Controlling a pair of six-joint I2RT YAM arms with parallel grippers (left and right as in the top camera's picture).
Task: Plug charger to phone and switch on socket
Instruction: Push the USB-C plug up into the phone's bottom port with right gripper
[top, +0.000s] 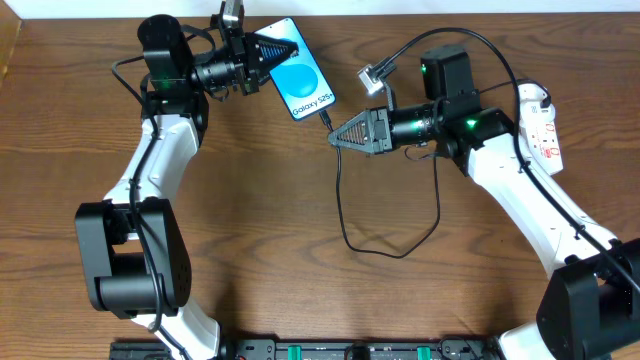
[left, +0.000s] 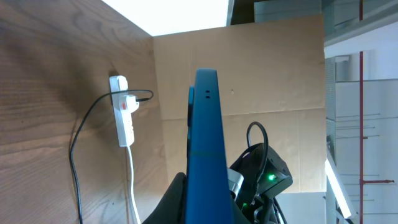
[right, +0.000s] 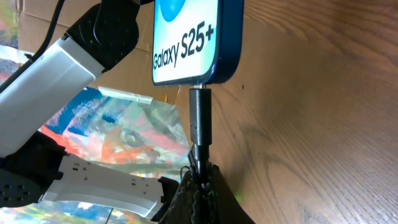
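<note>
Overhead: the left claw (top: 276, 52) is clamped on the upper end of the phone (top: 305, 85), which sits at the far middle of the table (top: 300, 290) with its screen lit and skewed. The right claw (top: 338, 135) is pinched on the charger (top: 343, 215) just below the phone's lower end. From there the cable loops toward us and back up to the right. The socket (top: 541, 125) lies at the right edge, well apart from the phone. Left wrist: we see the phone (left: 205, 137) edge-on, rising from between the closed fingers. Beyond it lies the socket (left: 124, 115), with a white plug in it and its white cord (left: 132, 180) trailing off. Right wrist: the fingers are closed on the cable right behind the connector (right: 199, 118). The connector tip meets the phone's (right: 186, 37) bottom edge, but we cannot tell whether it is fully seated.
</note>
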